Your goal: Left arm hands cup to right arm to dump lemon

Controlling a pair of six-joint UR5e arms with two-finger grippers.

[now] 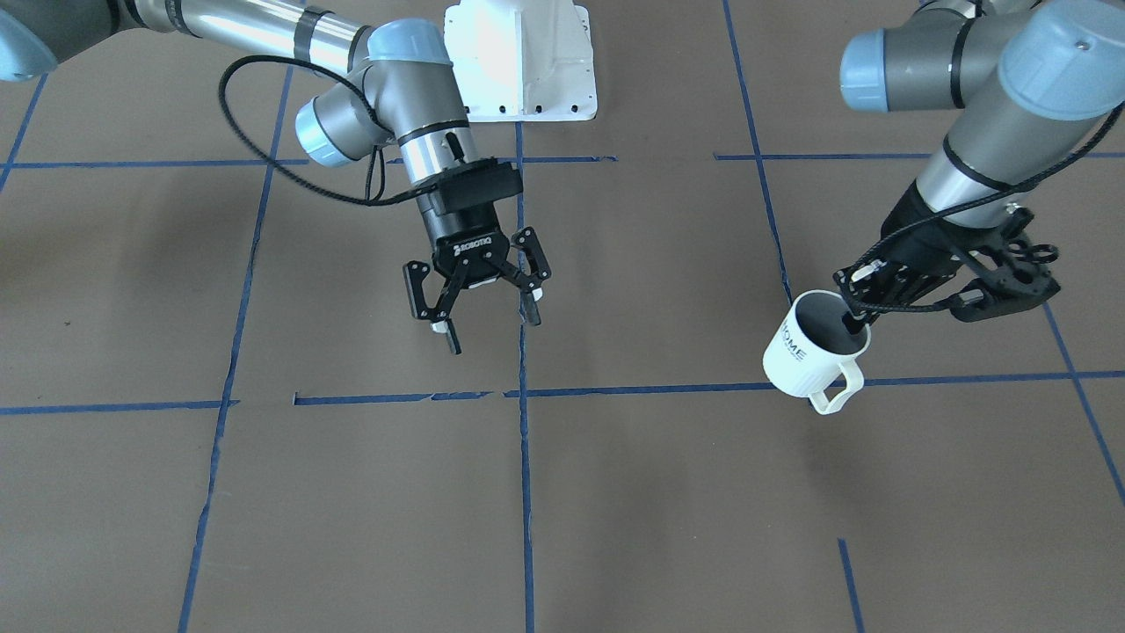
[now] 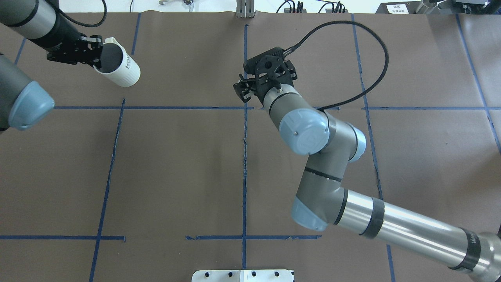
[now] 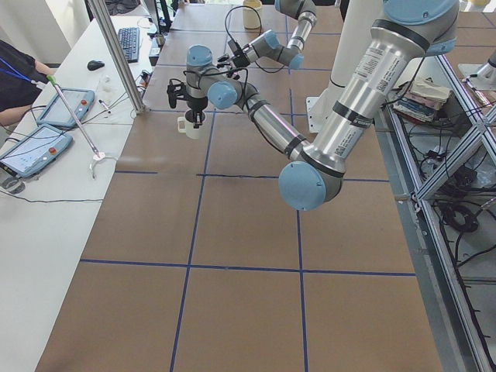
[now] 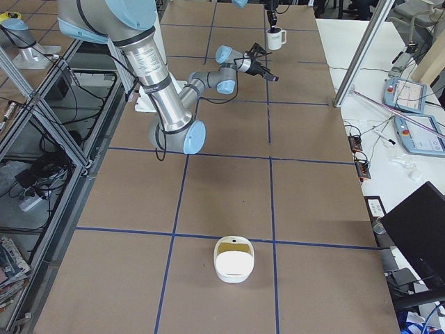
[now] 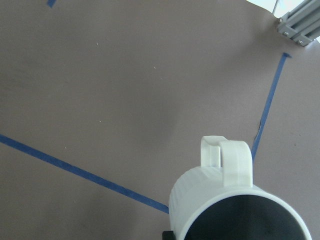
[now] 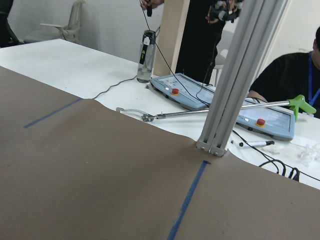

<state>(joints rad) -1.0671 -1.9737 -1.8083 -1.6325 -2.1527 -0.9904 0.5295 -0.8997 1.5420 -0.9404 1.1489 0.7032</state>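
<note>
The cream-white cup with dark "HOME" lettering hangs tilted above the brown table, its handle pointing away from the robot. My left gripper, the black lattice one, is shut on the cup's rim, one finger inside and one outside. In the overhead view the cup is at the far left with the left gripper on it. The left wrist view shows the cup from above with a dark inside; no lemon shows. My right gripper hovers open and empty near the table's middle, well apart from the cup.
The white robot base sits at the robot's edge of the table. A cream container stands at the table's right end. Beyond the far edge are an aluminium post, tablets and people.
</note>
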